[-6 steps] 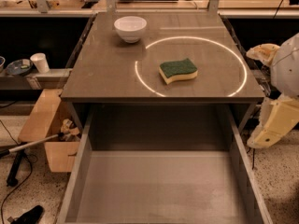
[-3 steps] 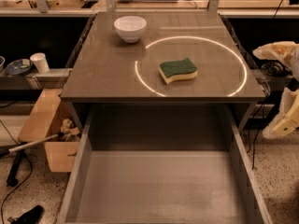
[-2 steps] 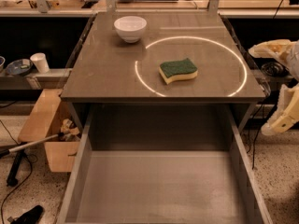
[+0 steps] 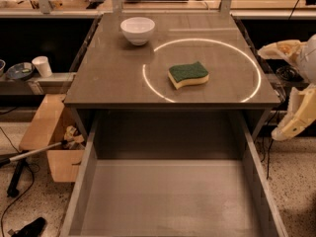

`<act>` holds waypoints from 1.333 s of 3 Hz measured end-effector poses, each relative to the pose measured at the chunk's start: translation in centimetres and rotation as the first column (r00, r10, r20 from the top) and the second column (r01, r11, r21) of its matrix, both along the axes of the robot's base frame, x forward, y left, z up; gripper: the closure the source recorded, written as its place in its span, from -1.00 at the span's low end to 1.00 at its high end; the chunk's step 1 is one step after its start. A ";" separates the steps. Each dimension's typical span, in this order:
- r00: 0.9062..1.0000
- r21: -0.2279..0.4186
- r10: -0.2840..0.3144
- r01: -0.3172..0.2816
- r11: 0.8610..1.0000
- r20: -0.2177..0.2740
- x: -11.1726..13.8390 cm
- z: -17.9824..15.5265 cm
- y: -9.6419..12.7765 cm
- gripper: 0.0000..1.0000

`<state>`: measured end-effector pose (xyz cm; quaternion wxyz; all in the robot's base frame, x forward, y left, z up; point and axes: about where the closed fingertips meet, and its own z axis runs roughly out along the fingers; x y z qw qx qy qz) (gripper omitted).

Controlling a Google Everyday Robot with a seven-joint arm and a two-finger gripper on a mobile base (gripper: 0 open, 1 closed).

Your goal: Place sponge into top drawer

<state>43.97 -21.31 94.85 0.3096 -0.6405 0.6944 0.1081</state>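
Arm at the right edge has shifted a little over the last two seconds: its lower cream link moved about level. Sponge, bowl and drawer have not moved.

Pincer (image 4: 276, 50): probably the cream piece pointing in from the right edge, though the frame cuts it off. It hangs off the tabletop (image 4: 111, 83) at 3 o'clock from the sponge (image 4: 188, 74), well apart from it. Cannot tell whether it is open or closed. It holds nothing visible.

Sponge: green side up, flat on the tabletop, inside the ring of light (image 4: 146, 80), not yet grasped. Drawer (image 4: 170, 196): pulled out at 6 o'clock from the sponge, bottom bare.

Risks, as judged:
- A sideways approach from 3 o'clock could catch the tabletop's right edge, or shove the sponge toward 9 o'clock instead of gripping it.
- Foam is soft. A shallow pinch may slip during the carry.
- An early release could leave the sponge on the front lip or send it to the floor.

Surroundings: bowl (image 4: 137, 30) at 11 o'clock from the sponge, well apart, no obstacle. Paper cup (image 4: 42, 65) and wooden box (image 4: 49, 132) sit off the tabletop at 9 o'clock. Only the tabletop's front edge lies between sponge and drawer.
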 end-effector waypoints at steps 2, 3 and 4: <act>0.999 -0.017 0.048 -0.048 0.999 0.011 3.6 -0.1 0.9 -1.00; 0.997 -0.032 0.068 -0.068 0.997 0.021 7.4 -0.2 1.2 -1.00; 0.997 -0.032 0.068 -0.068 0.997 0.021 7.4 -0.2 1.2 -1.00</act>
